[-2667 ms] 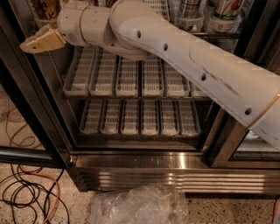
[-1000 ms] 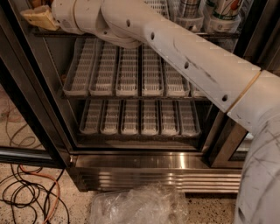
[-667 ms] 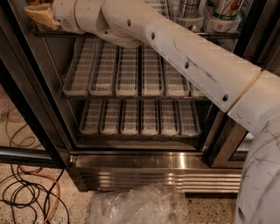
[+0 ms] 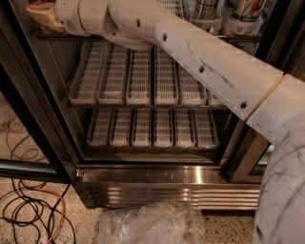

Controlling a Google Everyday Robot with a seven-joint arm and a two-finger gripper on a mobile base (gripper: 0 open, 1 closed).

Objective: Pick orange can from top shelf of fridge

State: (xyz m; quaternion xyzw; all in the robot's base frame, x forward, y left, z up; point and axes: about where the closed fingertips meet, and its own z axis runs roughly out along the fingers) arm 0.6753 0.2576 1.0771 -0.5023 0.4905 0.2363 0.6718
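Note:
The fridge (image 4: 167, 190) stands open in front of me, with black door frames and a steel base grille. My gripper (image 4: 40, 13) is at the upper left, at the left end of the top shelf (image 4: 57, 37), level with its dark wire edge. My white arm (image 4: 200, 57) reaches across from the right and hides much of that shelf. A silver-grey can (image 4: 207, 9) and a white can with green and red print (image 4: 245, 12) stand on the shelf at the top right. The orange can is not in view.
Two can-less racks of white slotted trays sit below, one in the middle (image 4: 143, 78) and one lower (image 4: 152, 127). A black door frame (image 4: 33, 105) runs down the left. Cables (image 4: 28, 214) and a crumpled clear plastic bag (image 4: 152, 224) lie on the floor.
The arm has swung up and to the left, carrying the gripper from below the top shelf's edge to its left end. In the last second it has barely moved.

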